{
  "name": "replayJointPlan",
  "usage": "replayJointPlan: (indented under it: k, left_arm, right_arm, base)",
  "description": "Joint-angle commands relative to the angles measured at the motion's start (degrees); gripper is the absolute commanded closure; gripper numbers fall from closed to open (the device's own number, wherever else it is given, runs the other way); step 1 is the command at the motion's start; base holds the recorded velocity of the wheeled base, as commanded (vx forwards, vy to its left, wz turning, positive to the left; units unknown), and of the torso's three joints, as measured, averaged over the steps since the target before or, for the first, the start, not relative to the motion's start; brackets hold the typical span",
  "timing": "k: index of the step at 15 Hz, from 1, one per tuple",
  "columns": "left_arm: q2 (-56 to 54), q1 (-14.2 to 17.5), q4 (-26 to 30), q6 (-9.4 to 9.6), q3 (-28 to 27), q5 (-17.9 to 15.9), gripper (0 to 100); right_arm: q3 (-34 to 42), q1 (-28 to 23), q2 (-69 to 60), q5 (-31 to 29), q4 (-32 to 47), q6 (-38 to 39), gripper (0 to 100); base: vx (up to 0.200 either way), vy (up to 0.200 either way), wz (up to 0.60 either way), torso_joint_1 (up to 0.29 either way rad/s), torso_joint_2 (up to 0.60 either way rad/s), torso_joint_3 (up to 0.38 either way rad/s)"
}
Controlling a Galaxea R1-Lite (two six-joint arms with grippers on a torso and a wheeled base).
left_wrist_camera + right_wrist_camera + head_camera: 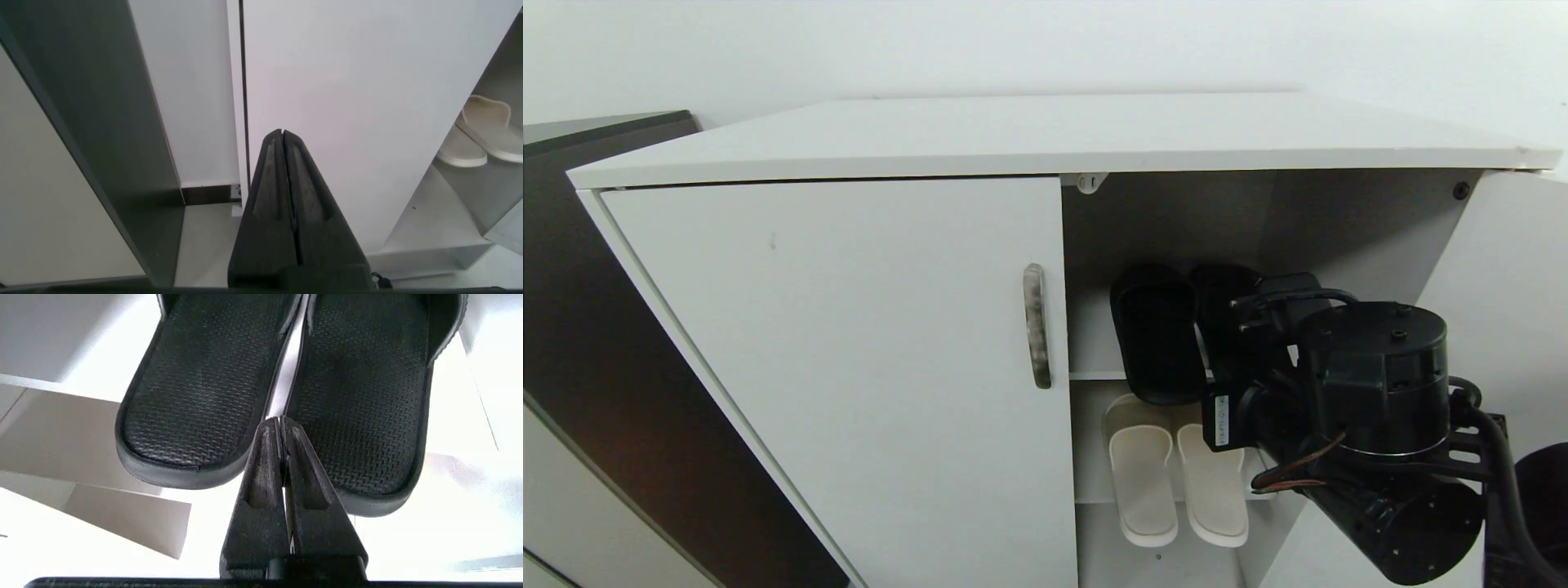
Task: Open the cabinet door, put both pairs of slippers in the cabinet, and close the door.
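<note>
Black slippers (1158,331) (204,384) side by side, toes deep in the upper compartment of the cabinet (1045,135), heels tipped out past the edge of the upper shelf (1094,376) toward the right gripper (283,423). Textured faces turned to that gripper, one slipper on either side of its fingertips. Fingers (263,461) pressed together right at the seam where the two inner edges meet, pinching the pair there near the heels.

Directly under the right gripper, on the lower shelf (1090,500): white slippers (1176,482) (482,135), lying flat and parallel, with a narrow gap between them, heels hanging a little over the shelf edge. Well apart from the black pair, one level down.

Off to the right gripper's left, the left door (833,367) shut flat, with its metal handle (1036,327) upright near the door's free edge. On that gripper's other side, the right door (1515,310) swung wide open.

Left gripper (282,135) low in front of the shut left door, tips close to the panel but not touching as far as can be seen. Fingers closed against each other, nothing between them. White slippers off to its side, inside the open half.

Beyond the cabinet's left flank, far from both grippers, a dark panel (605,327) leaning aslant. White wall (1045,41) behind everything.
</note>
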Motion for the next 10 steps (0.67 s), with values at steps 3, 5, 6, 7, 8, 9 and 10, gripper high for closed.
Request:
replayJointPlan:
  k: [3,5,6,7,8,9,10]
  left_arm:
    - [0.1,0.0,0.0,-0.02,0.0,0.0,100]
    - [0.1,0.0,0.0,-0.02,0.0,0.0,100]
    - [0.1,0.0,0.0,-0.02,0.0,0.0,100]
    - [0.1,0.0,0.0,-0.02,0.0,0.0,100]
    - [0.1,0.0,0.0,-0.02,0.0,0.0,100]
    - [0.1,0.0,0.0,-0.02,0.0,0.0,100]
    - [0.1,0.0,0.0,-0.02,0.0,0.0,100]
  right_arm:
    - [0.0,-0.1,0.5,-0.1,0.0,0.0,100]
    - [0.2,-0.1,0.5,-0.1,0.0,0.0,100]
    - [0.3,-0.1,0.5,-0.1,0.0,0.0,100]
    - [0.4,-0.1,0.5,-0.1,0.0,0.0,100]
    - [0.5,-0.1,0.6,-0.1,0.0,0.0,100]
    - [0.6,-0.1,0.6,-0.1,0.0,0.0,100]
    - [0.6,-0.1,0.6,-0.1,0.0,0.0,100]
  base:
    - [-0.200,0.000,0.00,0.009,0.00,0.002]
    - [-0.200,0.000,0.00,0.000,0.00,0.005]
    - [-0.200,0.000,0.00,-0.002,0.00,0.007]
    - [-0.200,0.000,0.00,0.007,0.01,0.007]
    - [-0.200,0.000,0.00,-0.002,0.01,0.002]
    - [-0.200,0.000,0.00,0.002,0.00,0.002]
    - [-0.200,0.000,0.00,0.007,0.00,0.002]
